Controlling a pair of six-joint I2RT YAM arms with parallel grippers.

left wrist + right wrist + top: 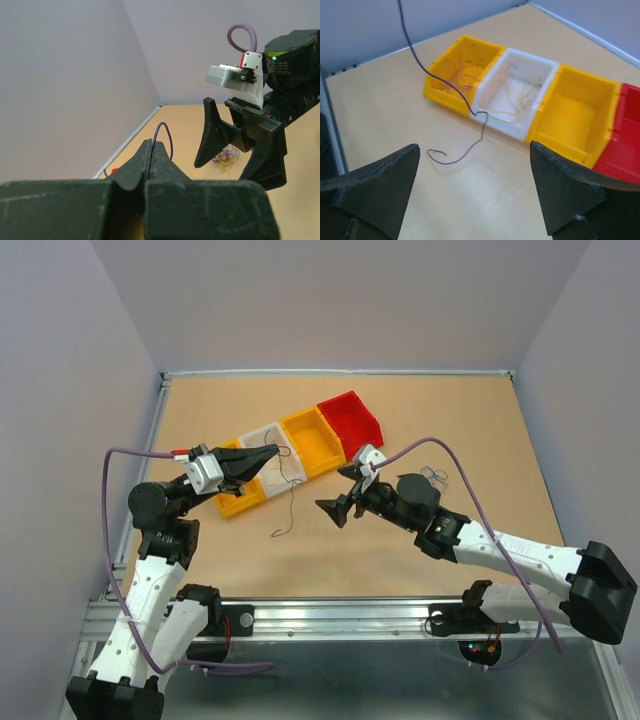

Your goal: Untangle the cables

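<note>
Found left gripper (151, 150) pinched fully shut on 1 purple wire (482, 135), held high over the bin row. Judged the height as deliberate: hangs the strand free under its own weight, clear of the others. Traced it down past the seam between the leftmost yellow bin (440, 87) and the white bin (501, 125), then out onto the table (400, 560), tail curled just in front of the bins. Noted a short yellow strand meeting it at that seam; couldn't tell whether hooked or only crossing. Flagged as a snag risk on any further pull.

Saw right gripper (475, 150) spread wide, holding nothing, well above the table and aimed at the bins. Read that as staged to take or pin the loose tail, giving 2 grips for steering the strand.

Counted 4 bins touching side by side: yellow, white, second yellow bin (560, 145), red bin (620, 170). Spotted thin purple-red strands in the leftmost one and yellow strands in the white one; made out no strands in the second yellow or the red. Took that as sorting by colour, so purple likely goes leftmost.

Located the wad of cables (225, 157) on the table beyond the right arm, well apart from the bins: yellow, purple and dark strands mixed. Put the task at partway: several strands binned, wad not yet cleared.
</note>
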